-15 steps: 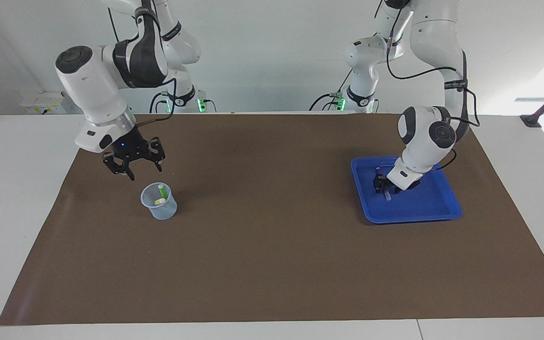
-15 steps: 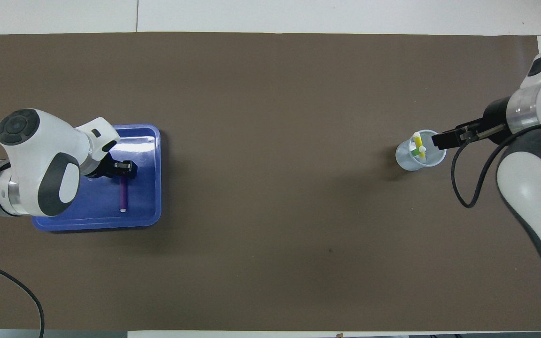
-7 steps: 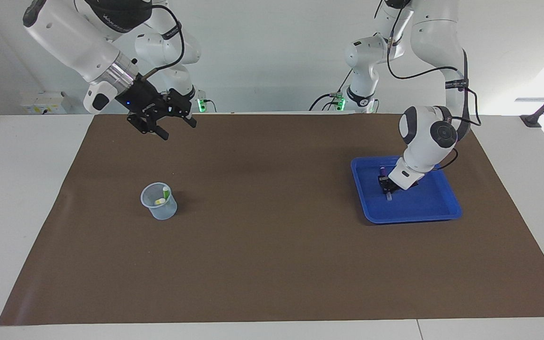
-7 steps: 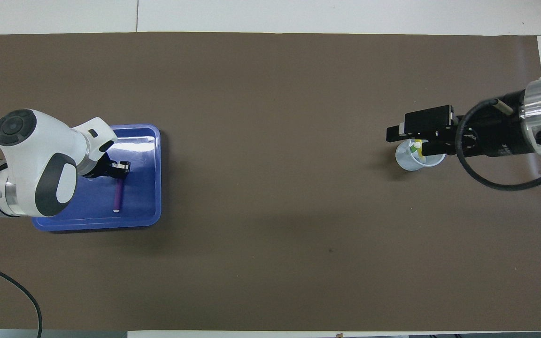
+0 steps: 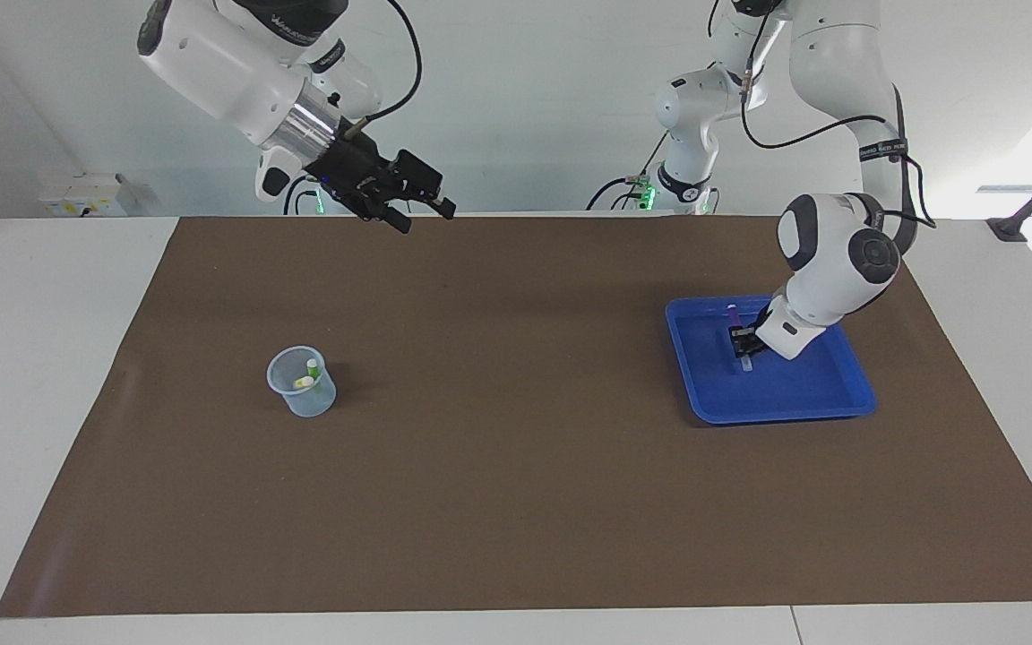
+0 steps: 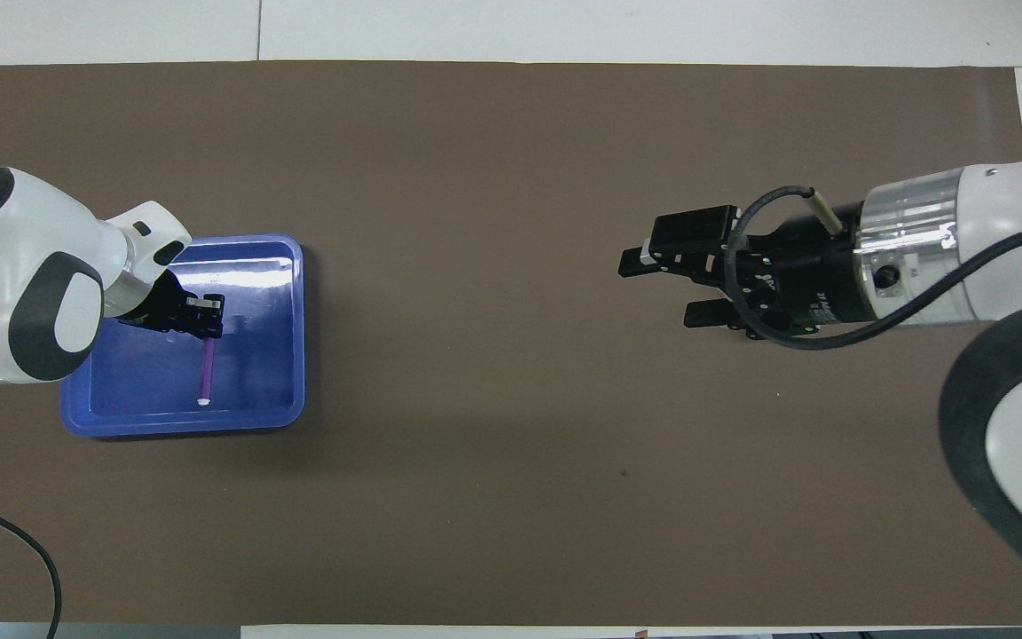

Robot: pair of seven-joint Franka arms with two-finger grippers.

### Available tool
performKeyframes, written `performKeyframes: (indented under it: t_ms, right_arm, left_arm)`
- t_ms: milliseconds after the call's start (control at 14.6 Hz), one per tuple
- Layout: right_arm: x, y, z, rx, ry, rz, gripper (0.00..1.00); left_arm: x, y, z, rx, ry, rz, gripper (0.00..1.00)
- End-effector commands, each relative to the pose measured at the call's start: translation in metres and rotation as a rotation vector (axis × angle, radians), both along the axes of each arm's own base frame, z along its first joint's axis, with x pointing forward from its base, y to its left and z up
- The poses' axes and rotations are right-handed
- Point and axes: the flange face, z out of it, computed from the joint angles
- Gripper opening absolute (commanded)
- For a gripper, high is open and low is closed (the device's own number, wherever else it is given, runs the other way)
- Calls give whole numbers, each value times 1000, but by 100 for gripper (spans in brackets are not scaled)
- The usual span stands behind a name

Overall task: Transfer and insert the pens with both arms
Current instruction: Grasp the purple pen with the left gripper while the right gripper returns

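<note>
The purple pen (image 5: pixel 735 319) (image 6: pixel 207 371) is held nearly level over the blue tray (image 5: pixel 780 415) (image 6: pixel 183 424), whitish end toward the robots' edge. My left gripper (image 5: pixel 739 342) (image 6: pixel 206 316) is shut on it. The green pen (image 5: pixel 312 365) and the yellow pen (image 5: pixel 304 382) stand in the clear cup (image 5: pixel 303 394) toward the right arm's end of the table. My right gripper (image 5: pixel 426 220) (image 6: pixel 657 293) is open and empty, raised high above the mat. In the overhead view it covers the cup.
A brown mat (image 5: pixel 516 466) (image 6: pixel 475 497) covers most of the white table. The bases of my two white arms, with green lights (image 5: pixel 686 116), stand at the robots' edge. A black clamp (image 5: pixel 1009 228) sits at the table corner by the left arm.
My right gripper has risen from beside the cup and swung toward the table's middle. My left gripper has closed on the purple pen and lifted it a little.
</note>
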Motion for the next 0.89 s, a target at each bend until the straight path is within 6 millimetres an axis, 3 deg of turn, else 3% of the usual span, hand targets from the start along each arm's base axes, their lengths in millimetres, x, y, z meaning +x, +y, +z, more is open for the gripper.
performKeyframes:
  t_ms: [0, 274, 412, 549, 823]
  right_arm:
    - [-21, 32, -4, 24, 17, -92, 100]
    - [-28, 35, -11, 18, 25, -99, 100]
    - [-27, 34, -10, 20, 14, -109, 100]
    - [-27, 34, -12, 19, 14, -112, 100]
    - [-27, 34, -12, 20, 14, -116, 100]
  left_arm:
    - [6, -3, 36, -21, 56, 112, 0]
    - [8, -33, 84, -56, 163, 404, 0]
    - [2, -60, 102, -67, 219, 587, 0]
    - [-4, -90, 114, -75, 280, 780, 0]
    - [-11, -123, 129, -112, 491, 1146, 0]
